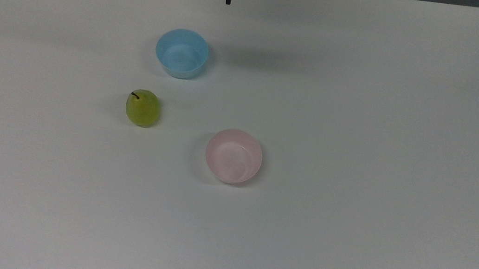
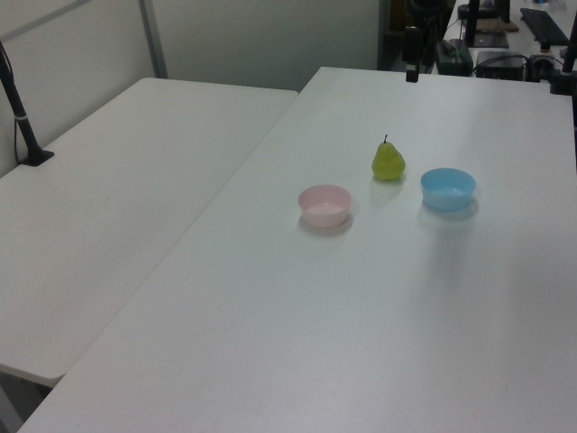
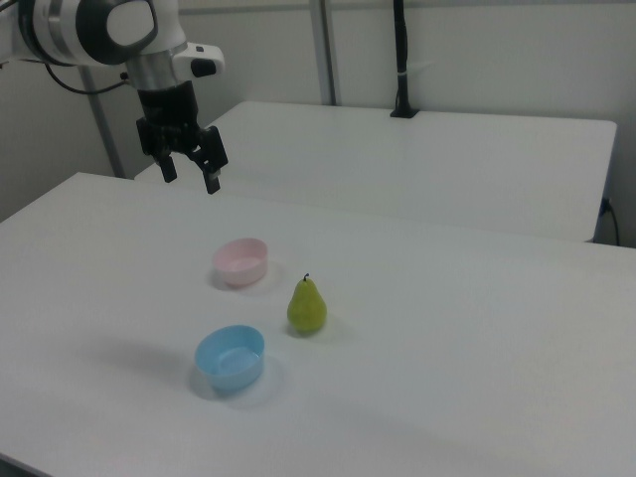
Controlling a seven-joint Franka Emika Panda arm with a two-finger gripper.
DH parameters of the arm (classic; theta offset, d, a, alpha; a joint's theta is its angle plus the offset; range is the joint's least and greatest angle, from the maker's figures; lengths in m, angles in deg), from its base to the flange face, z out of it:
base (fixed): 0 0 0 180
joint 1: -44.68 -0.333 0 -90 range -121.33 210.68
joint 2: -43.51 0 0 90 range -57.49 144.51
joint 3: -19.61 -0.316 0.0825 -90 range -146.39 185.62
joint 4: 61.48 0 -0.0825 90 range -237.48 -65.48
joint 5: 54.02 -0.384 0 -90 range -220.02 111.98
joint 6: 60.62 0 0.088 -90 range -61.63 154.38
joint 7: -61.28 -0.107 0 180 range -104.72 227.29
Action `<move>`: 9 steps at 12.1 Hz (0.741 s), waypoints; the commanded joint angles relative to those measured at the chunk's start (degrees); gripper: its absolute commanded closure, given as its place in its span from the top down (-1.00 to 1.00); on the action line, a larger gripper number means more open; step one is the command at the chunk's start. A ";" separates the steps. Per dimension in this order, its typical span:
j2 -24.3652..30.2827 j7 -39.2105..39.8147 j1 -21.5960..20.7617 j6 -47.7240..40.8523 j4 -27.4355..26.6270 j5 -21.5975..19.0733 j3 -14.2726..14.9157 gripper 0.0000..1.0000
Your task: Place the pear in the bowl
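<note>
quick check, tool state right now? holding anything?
Tool: open, fingers spread, holding nothing, raised above the table. The pear stands on the table, untouched.

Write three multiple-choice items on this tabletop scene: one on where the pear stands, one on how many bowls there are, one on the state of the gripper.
1. In the top view, where is the pear relative to the pink bowl?
A. Inside it
B. To the top view's left of it, on the table
C. To the top view's right of it, touching its rim

2. How many bowls stand on the table?
A. One
B. Two
C. Four

3. What state is the gripper in?
A. Open and empty, above the table
B. Shut on the pear
C. Resting inside the blue bowl

Answers:
1. B: the pear stands upright on the table, apart from the pink bowl.
2. B: one pink bowl and one blue bowl.
3. A: the gripper hangs in the air, its fingers spread with nothing between them.
</note>
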 commanded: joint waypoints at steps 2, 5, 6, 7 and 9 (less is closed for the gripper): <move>-0.41 1.94 -0.01 -1.25 0.38 1.13 0.35 1.00; -1.20 9.23 2.26 -0.28 0.38 0.95 0.53 1.00; -1.99 10.56 3.14 -0.02 0.38 0.95 0.53 1.00; -2.43 12.48 3.93 1.11 0.29 0.95 0.53 1.00; -3.49 14.78 5.69 4.18 -1.81 0.95 0.53 1.00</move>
